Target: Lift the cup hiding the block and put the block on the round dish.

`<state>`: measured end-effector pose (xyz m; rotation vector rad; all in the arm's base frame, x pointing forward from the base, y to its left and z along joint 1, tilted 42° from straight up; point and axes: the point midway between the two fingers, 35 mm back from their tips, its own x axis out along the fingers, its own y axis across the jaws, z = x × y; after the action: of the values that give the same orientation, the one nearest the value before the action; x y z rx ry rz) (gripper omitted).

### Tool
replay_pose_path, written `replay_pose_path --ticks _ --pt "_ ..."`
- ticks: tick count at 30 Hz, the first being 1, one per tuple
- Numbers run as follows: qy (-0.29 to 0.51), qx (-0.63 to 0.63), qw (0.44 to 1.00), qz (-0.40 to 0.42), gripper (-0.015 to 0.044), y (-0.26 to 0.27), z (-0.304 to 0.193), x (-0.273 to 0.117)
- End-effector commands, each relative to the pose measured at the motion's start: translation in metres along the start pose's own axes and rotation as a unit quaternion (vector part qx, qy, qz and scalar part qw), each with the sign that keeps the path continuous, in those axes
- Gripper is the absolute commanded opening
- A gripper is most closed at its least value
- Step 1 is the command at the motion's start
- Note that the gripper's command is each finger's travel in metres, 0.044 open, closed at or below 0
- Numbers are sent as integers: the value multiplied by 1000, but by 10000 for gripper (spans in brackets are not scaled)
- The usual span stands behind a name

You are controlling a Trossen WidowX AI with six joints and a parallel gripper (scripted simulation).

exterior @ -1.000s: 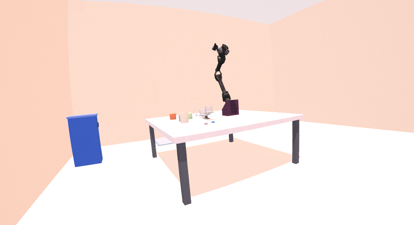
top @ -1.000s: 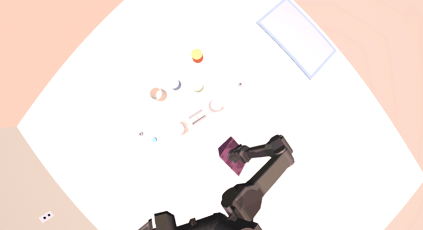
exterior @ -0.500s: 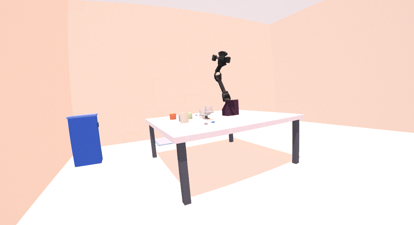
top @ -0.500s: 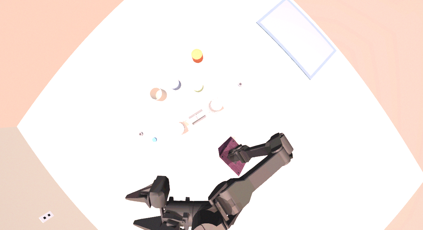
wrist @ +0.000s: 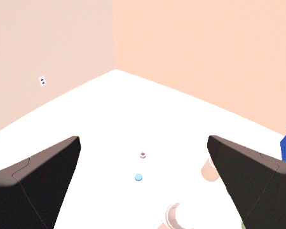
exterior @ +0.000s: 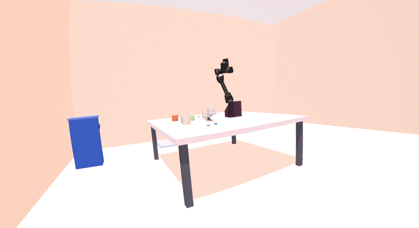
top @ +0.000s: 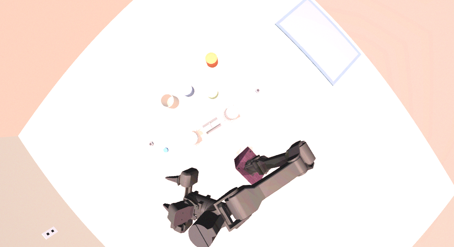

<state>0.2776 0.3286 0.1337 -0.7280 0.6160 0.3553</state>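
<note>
The balance (top: 211, 125) (exterior: 208, 119) is tilted. One pale cup (top: 232, 113) (exterior: 204, 113) stands on its lower end, at the upper right in the top view. The other pale cup (top: 193, 138) (exterior: 210, 110) (wrist: 185, 216) stands on the raised end; it also shows at the bottom of the wrist view. No block is visible. I cannot make out the round dish against the bright white table. My gripper (top: 165, 191) (exterior: 224, 70) (wrist: 143, 141) is open and empty, high above the table, clear of both cups.
Near the balance stand a tan cup (top: 165, 100) (exterior: 186, 119) (wrist: 210, 172), a bluish container (top: 188, 91), a green one (top: 212, 93) (exterior: 192, 117) and a red one (top: 211, 59) (exterior: 174, 118). A blue disc (top: 165, 149) (exterior: 215, 123) (wrist: 138, 177) and two small grey pieces lie around. The arm stands on a dark purple base (top: 242, 159) (exterior: 234, 109).
</note>
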Motion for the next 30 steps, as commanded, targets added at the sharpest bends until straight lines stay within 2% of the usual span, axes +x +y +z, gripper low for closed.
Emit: replay_pose_path --ticks 1,16,27,30 --pt "49 40 998 -31 440 -12 -35 4" --pt "180 161 951 -195 440 -60 -160 -6" --pt "200 214 893 -342 440 -106 -233 -39" --pt "198 217 886 -359 440 -111 -240 -44"
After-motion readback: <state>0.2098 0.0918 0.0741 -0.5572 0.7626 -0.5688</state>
